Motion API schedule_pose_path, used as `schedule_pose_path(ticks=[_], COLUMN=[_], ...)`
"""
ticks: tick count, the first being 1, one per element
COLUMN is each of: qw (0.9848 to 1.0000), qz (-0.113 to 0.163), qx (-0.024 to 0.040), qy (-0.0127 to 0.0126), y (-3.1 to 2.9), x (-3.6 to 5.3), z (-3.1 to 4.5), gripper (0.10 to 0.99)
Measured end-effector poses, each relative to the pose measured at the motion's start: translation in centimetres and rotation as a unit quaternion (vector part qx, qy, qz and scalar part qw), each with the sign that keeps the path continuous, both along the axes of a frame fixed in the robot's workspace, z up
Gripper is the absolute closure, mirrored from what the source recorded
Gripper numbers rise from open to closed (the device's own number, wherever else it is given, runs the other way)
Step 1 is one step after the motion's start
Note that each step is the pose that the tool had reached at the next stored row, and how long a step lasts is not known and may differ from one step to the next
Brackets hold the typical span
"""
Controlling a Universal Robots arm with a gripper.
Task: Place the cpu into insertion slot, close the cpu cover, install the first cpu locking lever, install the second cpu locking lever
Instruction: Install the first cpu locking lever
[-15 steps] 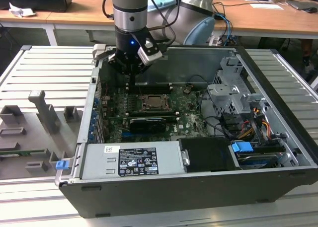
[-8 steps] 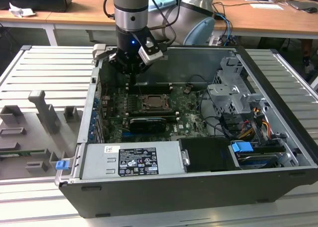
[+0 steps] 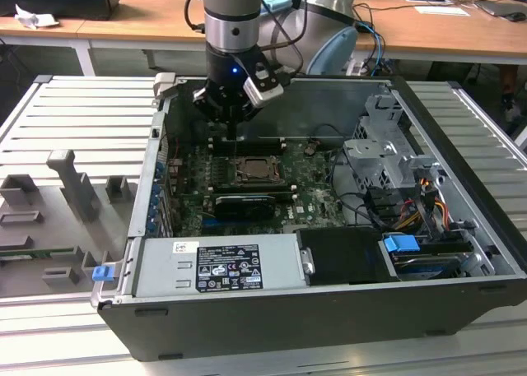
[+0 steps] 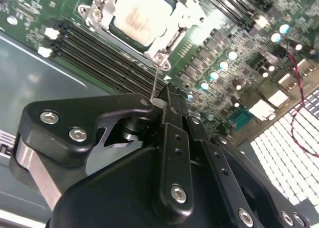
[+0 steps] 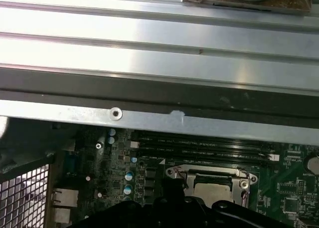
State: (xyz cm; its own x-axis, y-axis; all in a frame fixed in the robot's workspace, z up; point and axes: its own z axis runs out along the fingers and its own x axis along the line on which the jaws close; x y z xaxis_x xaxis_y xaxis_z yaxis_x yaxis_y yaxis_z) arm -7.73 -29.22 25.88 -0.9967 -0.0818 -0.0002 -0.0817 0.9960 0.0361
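A ribbed aluminium bench (image 3: pixel 49 113) carried an open computer case (image 3: pixel 247 343), with wooden desks behind. In the exterior view, grey fixtures (image 3: pixel 70 183) lay well to the left of the cpu cover (image 4: pixel 172 38), and the drive cage (image 3: pixel 387 158) sat to its right. The cpu (image 4: pixel 137 18) lay seated in its slot with the cover folded flat around it, so those two steps looked done. One thin wire locking lever (image 4: pixel 157 81) rose from a corner of the cover, not latched, so the lever work seemed unfinished. The hand (image 4: pixel 167 96) hung just beside that corner, above the board, its fingers pressed together and seemingly pinching the lever's free tip. The cpu itself lay close by, apart from the hand.
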Motion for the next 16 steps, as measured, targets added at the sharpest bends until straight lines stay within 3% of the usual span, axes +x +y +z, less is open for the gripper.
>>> schedule_pose_path(ticks=[8, 10, 14, 15, 16], qw=[1.0, 1.0, 0.9998, 0.9997, 0.9996], qz=[-0.002, -0.003, -0.006, -0.008, -0.01], qx=[0.0001, 0.0019, 0.0172, 0.0243, 0.0262], qy=[0.0, 0.0, -0.0001, -0.0001, -0.0003], y=[0.0, -0.01, -0.05, -0.05, -0.05], x=[1.66, 1.73, 1.92, 2.05, 2.15], z=[-0.22, -0.26, -0.45, -0.58, -0.74], gripper=[0.98, 0.98, 0.98, 0.98, 0.98])
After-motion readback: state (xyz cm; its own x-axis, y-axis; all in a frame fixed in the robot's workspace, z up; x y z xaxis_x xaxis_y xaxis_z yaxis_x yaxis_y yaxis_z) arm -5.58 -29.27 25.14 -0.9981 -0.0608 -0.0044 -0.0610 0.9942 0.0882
